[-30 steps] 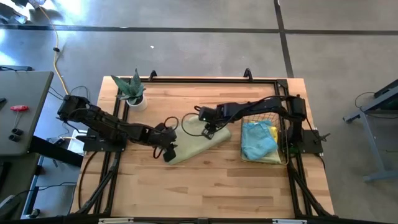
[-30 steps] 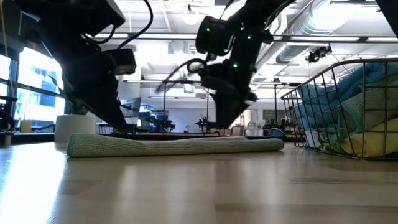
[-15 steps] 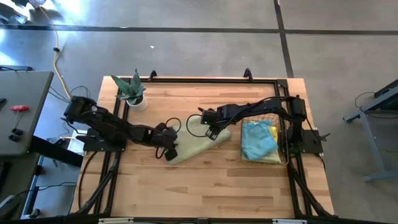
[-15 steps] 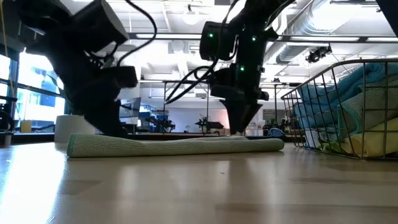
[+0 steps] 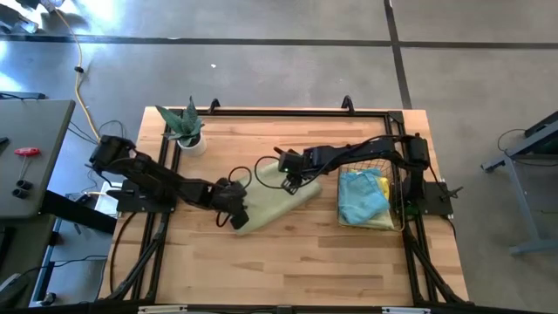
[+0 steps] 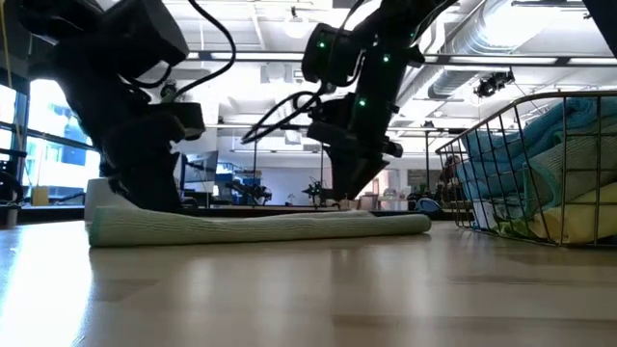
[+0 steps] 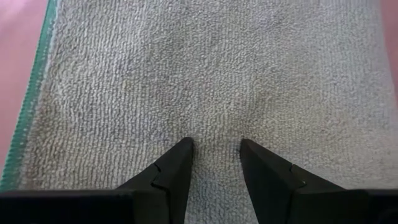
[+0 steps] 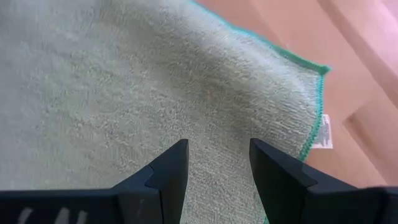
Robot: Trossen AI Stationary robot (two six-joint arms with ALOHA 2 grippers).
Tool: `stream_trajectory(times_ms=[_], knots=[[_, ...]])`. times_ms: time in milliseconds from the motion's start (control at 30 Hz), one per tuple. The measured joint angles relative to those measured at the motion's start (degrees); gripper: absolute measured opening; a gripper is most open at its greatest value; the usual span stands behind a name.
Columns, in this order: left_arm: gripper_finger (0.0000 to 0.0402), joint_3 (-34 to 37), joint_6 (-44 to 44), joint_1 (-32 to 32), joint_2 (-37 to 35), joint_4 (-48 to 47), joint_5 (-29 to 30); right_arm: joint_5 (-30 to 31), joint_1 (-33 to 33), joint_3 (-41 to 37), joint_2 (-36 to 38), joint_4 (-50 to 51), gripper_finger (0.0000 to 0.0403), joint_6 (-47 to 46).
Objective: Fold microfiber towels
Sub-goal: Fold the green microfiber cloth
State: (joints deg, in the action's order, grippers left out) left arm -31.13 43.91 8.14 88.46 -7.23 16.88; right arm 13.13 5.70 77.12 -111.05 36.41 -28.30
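On the bench (image 5: 288, 253), a pale green towel (image 5: 275, 202) lies folded flat between the two arms. From the left, the left arm reaches low across the wood, its jaws (image 7: 214, 146) apart, tips pressed on the towel's near-left end. From the basket (image 5: 384, 179) side, the right arm bends over, its jaws (image 8: 217, 149) also apart, pointing down onto the towel's far edge. Blue, grey-green and yellow towels (image 5: 364, 199) fill the basket.

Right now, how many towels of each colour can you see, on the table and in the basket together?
Pale green towel, on the table under both grippers: 1
Light blue towel, in the basket: 1
Grey-green towel, in the basket: 1
Yellow towel, in the basket: 1
Total: 4 visible; any others are hidden.
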Motion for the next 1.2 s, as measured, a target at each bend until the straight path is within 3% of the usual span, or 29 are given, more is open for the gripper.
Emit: stream_trajectory(times_ms=[300,467,633,800,1067,1200], knots=[[0.013,0.06,16.64,8.3,-2.16,-5.13,-1.49,0.24,2.36,0.0,0.0,-2.72,0.0162,0.14],[0.013,-0.02,23.35,12.59,-3.33,-6.66,-1.95,-5.79,3.35,-0.04,0.0,2.86,0.0162,-3.31],[0.013,-2.45,21.34,13.3,-5.97,-8.88,0.59,-12.67,3.48,-0.04,0.0,5.38,0.0162,-4.28],[0.013,-2.96,19.3,11.89,-6.04,-9.3,1.73,-23.39,4.86,-0.07,-0.02,0.44,0.0171,-4.13],[0.013,-3.1,19.94,11.32,-4.99,-12.54,0.86,-21.37,8.85,-0.07,-0.09,-1.69,0.0211,-3.2],[0.013,-3.11,19.94,11.3,-5.04,-12.74,0.89,-26.61,9.78,-0.04,-2.71,-5.18,0.0221,-4.87]])
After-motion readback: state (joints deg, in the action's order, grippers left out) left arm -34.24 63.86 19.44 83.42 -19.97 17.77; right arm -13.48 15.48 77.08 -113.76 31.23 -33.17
